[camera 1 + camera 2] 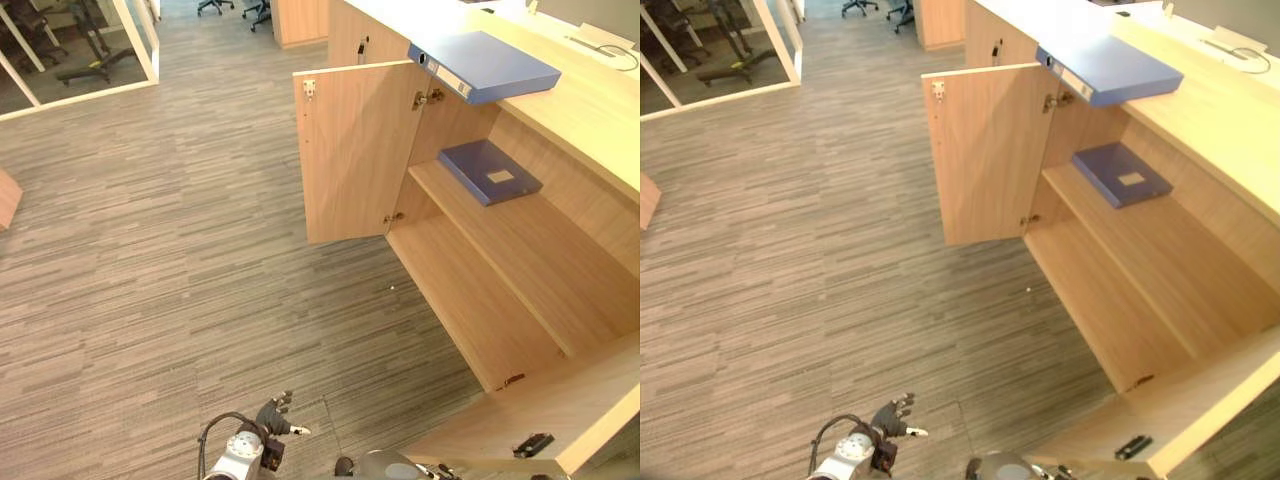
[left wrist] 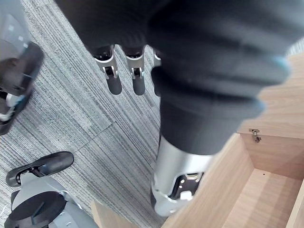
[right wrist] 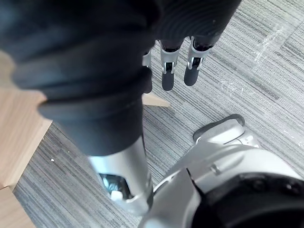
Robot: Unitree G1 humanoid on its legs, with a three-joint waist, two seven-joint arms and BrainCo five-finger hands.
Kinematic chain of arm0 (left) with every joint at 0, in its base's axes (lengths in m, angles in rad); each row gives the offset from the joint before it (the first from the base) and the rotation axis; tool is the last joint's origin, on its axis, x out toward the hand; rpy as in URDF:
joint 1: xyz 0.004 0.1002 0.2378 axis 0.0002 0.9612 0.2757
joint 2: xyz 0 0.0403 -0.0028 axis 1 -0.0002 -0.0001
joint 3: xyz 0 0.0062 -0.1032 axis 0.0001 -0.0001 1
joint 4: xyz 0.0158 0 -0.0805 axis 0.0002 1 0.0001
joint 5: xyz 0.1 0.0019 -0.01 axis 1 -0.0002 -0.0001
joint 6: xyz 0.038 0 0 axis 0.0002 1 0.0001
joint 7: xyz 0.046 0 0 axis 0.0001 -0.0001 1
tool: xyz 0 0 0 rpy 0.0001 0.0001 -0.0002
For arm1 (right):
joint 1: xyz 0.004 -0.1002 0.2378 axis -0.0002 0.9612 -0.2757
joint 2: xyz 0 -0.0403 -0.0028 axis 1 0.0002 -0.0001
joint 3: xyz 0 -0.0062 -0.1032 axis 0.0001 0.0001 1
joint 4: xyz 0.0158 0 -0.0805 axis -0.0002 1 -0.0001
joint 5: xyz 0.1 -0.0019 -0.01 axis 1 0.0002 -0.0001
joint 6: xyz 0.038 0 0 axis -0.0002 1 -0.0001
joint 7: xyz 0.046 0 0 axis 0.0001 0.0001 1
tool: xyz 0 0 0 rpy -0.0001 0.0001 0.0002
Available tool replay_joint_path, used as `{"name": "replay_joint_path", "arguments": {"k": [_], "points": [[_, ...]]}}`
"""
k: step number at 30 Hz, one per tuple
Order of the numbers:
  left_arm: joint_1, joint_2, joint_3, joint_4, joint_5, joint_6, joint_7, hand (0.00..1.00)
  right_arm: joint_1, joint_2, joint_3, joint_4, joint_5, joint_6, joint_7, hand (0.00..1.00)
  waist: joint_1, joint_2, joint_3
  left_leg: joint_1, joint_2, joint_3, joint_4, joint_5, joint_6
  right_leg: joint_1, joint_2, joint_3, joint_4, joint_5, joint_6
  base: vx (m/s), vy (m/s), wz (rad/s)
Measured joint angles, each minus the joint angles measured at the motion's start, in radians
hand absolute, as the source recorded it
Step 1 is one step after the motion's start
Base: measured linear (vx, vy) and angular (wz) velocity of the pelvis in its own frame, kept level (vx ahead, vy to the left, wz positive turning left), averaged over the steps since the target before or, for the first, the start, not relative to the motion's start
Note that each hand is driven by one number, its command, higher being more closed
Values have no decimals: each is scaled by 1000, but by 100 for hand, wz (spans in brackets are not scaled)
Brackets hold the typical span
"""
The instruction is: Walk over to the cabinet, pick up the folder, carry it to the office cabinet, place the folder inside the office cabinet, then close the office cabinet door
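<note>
Your left hand (image 1: 274, 416) hung low over the carpet (image 1: 150, 260), out in front of the cabinet (image 1: 590, 110), with its fingers loose and straight and nothing in them. Your right hand (image 3: 167, 71) hung the same way close to the cabinet's base, its fingers relaxed, apart and empty. I counted two blue folders. The first folder (image 1: 487, 65) lay flat on the cabinet's top at its front edge, and the second folder (image 1: 489, 171) lay inside on the shelf (image 1: 530, 250), towards the far end. Two doors stood open: the far door (image 1: 350, 150) swung wide from the cabinet's far side, and the near door (image 1: 540, 410) stood out at its near corner. With both hands free and standing back from the cabinet, I judged you were either on the approach to lift the first folder or about to shut up after stowing the second; I could not tell which. Either way, the next move called for stepping closer before you reached.
</note>
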Motion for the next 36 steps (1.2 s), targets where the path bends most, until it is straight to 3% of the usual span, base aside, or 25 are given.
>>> {"name": "replay_joint_path", "arguments": {"k": [1, 2, 4, 5, 6, 7, 9, 11, 13, 15, 16, 17, 19, 20, 22, 24, 26, 27, 28, 29, 31, 32, 34, 35, 36], "points": [[2, 0, -5, 0, -3, 0, 3, 0, -1, 0, 3, 0, 0, -3, 1, 0, 1, -1, -4, -15, -33, -1, -82, 16, -4, 2, -8, 9, -1, -10, -3, 132, 223, -44], [8, 0, -14, 0, -9, -3, 5, 0, -10, 2, -4, -1, 0, -10, 2, 0, 4, 3, -6, -29, -82, -4, -269, 68, -15, 11, -12, 37, 1, -25, 5, 125, 169, -51], [18, 3, -20, -3, -22, -14, 8, 0, -11, 3, -9, -2, 1, -22, 4, 0, 16, 10, -13, -37, -97, -32, -418, 152, -29, 22, -2, 97, 0, -46, 29, 177, 204, -90], [18, 5, -26, -3, -34, -17, 13, 0, -7, 5, -13, -2, 1, -26, 4, 0, 19, 7, -24, -38, -95, -41, -409, 210, -19, 27, -2, 133, -1, -57, 45, 354, 287, -108], [11, 14, -39, -2, -40, -21, 14, 0, 0, 23, -43, -9, 1, -34, 4, 0, 15, 5, -45, -46, -98, -27, -383, 266, 17, 38, -20, 168, -13, -72, 67, 356, 248, -71], [3, 13, -41, -1, -41, -21, 14, 0, 4, 32, -60, -9, 1, -36, 5, 0, 8, 1, -46, -47, -101, -19, -364, 273, 31, 45, -33, 173, -22, -75, 75, 371, 258, -45], [-1, 9, -49, 0, -41, -22, 13, 0, 23, 55, -108, -9, 3, -36, 10, 0, -13, -8, -70, -46, -140, 19, -313, 225, 90, 44, -94, 204, -5, -72, 91, 373, 292, -24], [3, 9, -63, 0, -41, -22, 13, 0, 33, 60, -123, -7, 5, -35, 12, 0, -11, -11, -97, -28, -173, 56, -315, 181, 95, 8, -124, 237, 68, -72, 92, 382, 309, -32], [9, 9, -80, -1, -41, -25, 12, 0, 36, 59, -126, -5, 25, -35, 15, 0, -9, -13, -110, 27, -209, 99, -331, 135, 91, -52, -160, 252, 242, -61, 116, 380, 318, -49], [35, 15, -103, -9, -42, -27, 11, 0, 41, 61, -116, -5, 86, -35, 20, 0, -7, -13, -129, 130, -257, 141, -374, 100, 82, -135, -198, 233, 504, 34, 225, 342, 291, -52], [44, 17, -118, -19, -42, -27, 11, 0, 44, 61, -111, -6, 103, -36, 22, 0, -9, -14, -135, 154, -269, 149, -390, 96, 80, -152, -208, 213, 563, 65, 232, 387, 271, -33], [54, 20, -144, -39, -42, -30, 9, 0, 44, 61, -106, -7, 128, -36, 22, 0, -12, -13, -139, 205, -291, 153, -419, 91, 79, -184, -228, 163, 673, 98, 231, 296, 109, -11], [52, 21, -177, -49, -41, -31, 1, 0, 43, 62, -106, -9, 162, -36, 23, 0, -22, -9, -137, 272, -306, 133, -456, 89, 78, -212, -226, 80, 794, 80, 209, 279, 31, 11], [51, 21, -199, -49, -40, -32, -2, 0, 42, 63, -105, -13, 173, -36, 23, 0, -28, -2, -131, 313, -304, 116, -476, 90, 75, -224, -209, 43, 810, 39, 187, 252, -56, 28], [49, 20, -222, -49, -40, -32, -4, 0, 48, 62, -85, -21, 210, -36, 23, 0, -33, 4, -115, 367, -290, 95, -495, 92, 71, -252, -175, 31, 748, -39, 150, 246, -120, 32], [46, 15, -230, -47, -40, -33, -12, 0, 46, 63, -77, -47, 275, -37, 24, 0, -45, 24, -88, 415, -246, 53, -513, 100, 42, -285, -118, 71, 525, -69, 128, 205, -203, 54], [45, 16, -244, -45, -40, -35, -16, 0, 39, 60, -77, -52, 299, -38, 24, 0, -49, 26, -76, 437, -235, 36, -541, 95, -1, -295, -126, 108, 283, -28, 147, 190, -285, 45], [45, 18, -261, -42, -39, -35, -18, 0, 30, 56, -79, -51, 316, -38, 24, 0, -50, 23, -69, 458, -237, 35, -553, 87, -33, -295, -156, 100, 141, 67, 156, 227, -311, 25], [45, 17, -272, -37, -39, -35, -19, 0, 28, 51, -80, -49, 316, -38, 23, 0, -53, 21, -66, 478, -238, 45, -573, 88, -44, -282, -168, 58, 117, 126, 153, 285, -233, 4], [44, 3, -284, -38, -38, -35, -20, 0, 16, 35, -80, -48, 316, -38, 23, 0, -60, 67, -60, 506, -222, 65, -615, 108, -77, -272, -162, -15, 98, 155, 150, 270, -165, -8], [8, -13, -283, -38, -39, -35, -21, 0, -26, 15, -80, -48, 317, -38, 24, 0, -62, 118, -38, 516, -177, 109, -660, 164, -125, -285, -159, -141, 113, 128, 123, 321, -216, -19], [-21, -16, -273, -38, -41, -36, -21, 0, -47, 0, -75, -40, 314, -36, 23, 0, -52, 125, -29, 534, -165, 143, -678, 182, -150, -299, -170, -213, 178, 116, 125, 298, -218, -35], [-33, -17, -253, -38, -42, -36, -21, 0, -65, -12, -45, -33, 312, -37, 24, 0, -32, 124, -29, 566, -144, 208, -678, 193, -144, -310, -160, -286, 222, 102, 105, 289, -169, -75], [-36, -21, -246, -37, -41, -37, -22, 0, -65, -23, -41, -33, 312, -43, 26, 0, -40, 122, -31, 587, -140, 233, -677, 211, -145, -288, -150, -307, 215, 81, 72, 293, -146, -64], [-42, -25, -239, -37, -42, -37, -22, 0, -65, -30, -43, -32, 313, -44, 25, 0, -46, 124, -31, 597, -138, 240, -674, 219, -146, -278, -147, -314, 210, 75, 63, 298, -123, -26]]}}
